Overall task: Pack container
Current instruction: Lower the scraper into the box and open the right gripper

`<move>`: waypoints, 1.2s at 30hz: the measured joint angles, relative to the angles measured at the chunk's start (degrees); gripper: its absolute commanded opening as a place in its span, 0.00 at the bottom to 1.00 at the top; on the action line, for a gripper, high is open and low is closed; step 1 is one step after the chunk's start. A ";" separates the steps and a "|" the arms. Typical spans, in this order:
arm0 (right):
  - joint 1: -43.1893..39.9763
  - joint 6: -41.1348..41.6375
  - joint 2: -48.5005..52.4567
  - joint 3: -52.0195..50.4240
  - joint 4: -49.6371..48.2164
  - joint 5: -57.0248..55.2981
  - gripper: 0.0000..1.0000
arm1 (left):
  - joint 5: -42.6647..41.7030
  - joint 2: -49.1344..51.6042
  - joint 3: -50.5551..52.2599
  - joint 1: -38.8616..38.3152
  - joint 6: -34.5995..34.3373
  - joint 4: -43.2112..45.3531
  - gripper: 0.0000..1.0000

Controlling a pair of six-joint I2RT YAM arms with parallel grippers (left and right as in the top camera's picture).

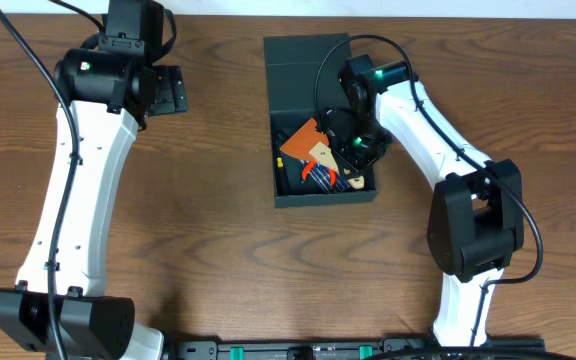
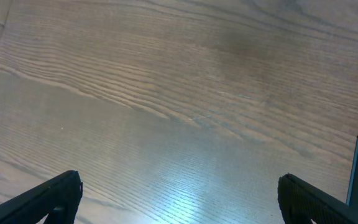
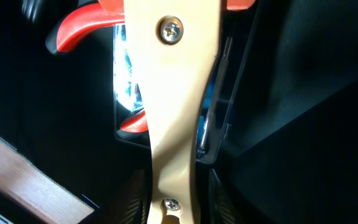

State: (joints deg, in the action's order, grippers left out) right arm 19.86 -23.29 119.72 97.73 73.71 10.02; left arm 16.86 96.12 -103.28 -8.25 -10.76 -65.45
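The right end effector (image 1: 353, 150) hides some contents of the container (image 1: 308, 65); the cream handle (image 3: 173, 112) runs off the wrist view's top and bottom.

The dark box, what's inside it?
An orange tool and a tan handle lie in the box. The right claw hides whatever is beneath it.

Inventory, by count.
- Counter (image 1: 208, 200): one, wood-grain.
- Container (image 1: 303, 62): one, upper centre of the overhead frame.
- Robot arms: two, the left arm (image 1: 78, 190) at frame left and the right arm (image 1: 418, 112) at frame right.
- End effectors: two, the left end effector (image 1: 173, 90) and the right end effector (image 1: 353, 150).
- Tan handle (image 3: 173, 112): one.
- Screws in it: two, the upper screw (image 3: 169, 28) and the lower screw (image 3: 170, 203).
- Red grips: two, the upper grip (image 3: 79, 25) and the lower grip (image 3: 132, 124).
- Orange flat piece (image 1: 301, 140): one.
- Total tools inside the container: cannot be counted.
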 measured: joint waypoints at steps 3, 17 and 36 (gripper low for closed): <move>0.00 0.02 0.00 0.00 -0.04 0.13 0.39 | 0.00 0.00 0.00 0.00 0.00 0.00 0.99; 0.02 0.04 0.00 0.00 -0.26 0.33 0.40 | 0.00 0.00 0.00 0.00 0.00 0.00 0.99; 0.24 0.50 0.00 0.00 -2.10 -2.97 0.28 | 0.00 0.00 0.00 0.00 0.02 0.00 0.99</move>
State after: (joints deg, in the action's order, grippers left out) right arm 20.10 -22.79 119.72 97.73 71.61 7.05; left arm 16.86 96.12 -103.28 -8.25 -10.74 -65.45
